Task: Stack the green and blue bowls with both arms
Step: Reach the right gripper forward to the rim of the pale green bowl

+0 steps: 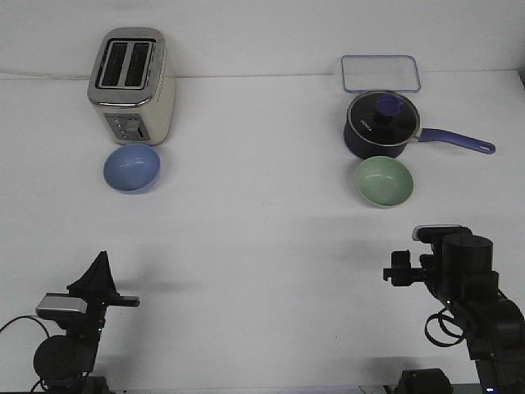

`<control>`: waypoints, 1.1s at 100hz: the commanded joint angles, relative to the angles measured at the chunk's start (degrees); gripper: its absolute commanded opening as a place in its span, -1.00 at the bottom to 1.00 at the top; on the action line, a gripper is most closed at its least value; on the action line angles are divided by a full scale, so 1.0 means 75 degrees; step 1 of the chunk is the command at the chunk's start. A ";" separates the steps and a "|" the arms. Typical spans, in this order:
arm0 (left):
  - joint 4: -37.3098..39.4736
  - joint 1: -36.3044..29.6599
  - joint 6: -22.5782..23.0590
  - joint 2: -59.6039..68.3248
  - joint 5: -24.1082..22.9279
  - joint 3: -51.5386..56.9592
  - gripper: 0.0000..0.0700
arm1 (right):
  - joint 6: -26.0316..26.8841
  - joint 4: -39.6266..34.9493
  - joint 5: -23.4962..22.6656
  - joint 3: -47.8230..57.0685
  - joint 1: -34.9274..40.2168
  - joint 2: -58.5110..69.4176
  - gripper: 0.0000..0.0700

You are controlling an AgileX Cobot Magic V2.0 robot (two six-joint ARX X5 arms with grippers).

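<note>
Two bowls sit apart on a white surface (262, 246).
Blue bowl (132, 167) before toaster (129, 84); green bowl (384, 181) before saucepan (382, 125). Left fingers (100, 271) and right fingers (397, 269): spread unclear.

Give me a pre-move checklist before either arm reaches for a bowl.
1. Periwinkle blue round matte bowl upright and empty: ok.
2. Pale sage green round matte bowl upright and empty: ok.
3. Blue bowl clear of the cream and silver toaster: not ok, right beside it.
4. Green bowl clear of the dark navy lidded saucepan: not ok, right beside it.
5. Left gripper and right gripper open: cannot tell.
</note>
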 commanded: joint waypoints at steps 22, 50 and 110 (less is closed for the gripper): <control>0.0082 0.0006 0.0035 -0.0017 -0.0038 -0.0152 -0.97 | 0.0041 0.0487 -0.0003 0.0935 -0.0469 0.1553 0.38; 0.0082 0.0006 0.0035 -0.0017 -0.0038 -0.0152 -0.97 | -0.0318 0.1008 -0.0286 0.2503 -0.1090 0.4065 0.38; 0.0082 0.0006 0.0032 -0.0017 -0.0038 -0.0152 -0.97 | -0.0857 0.2063 -0.0434 0.3701 -0.1367 0.7586 0.38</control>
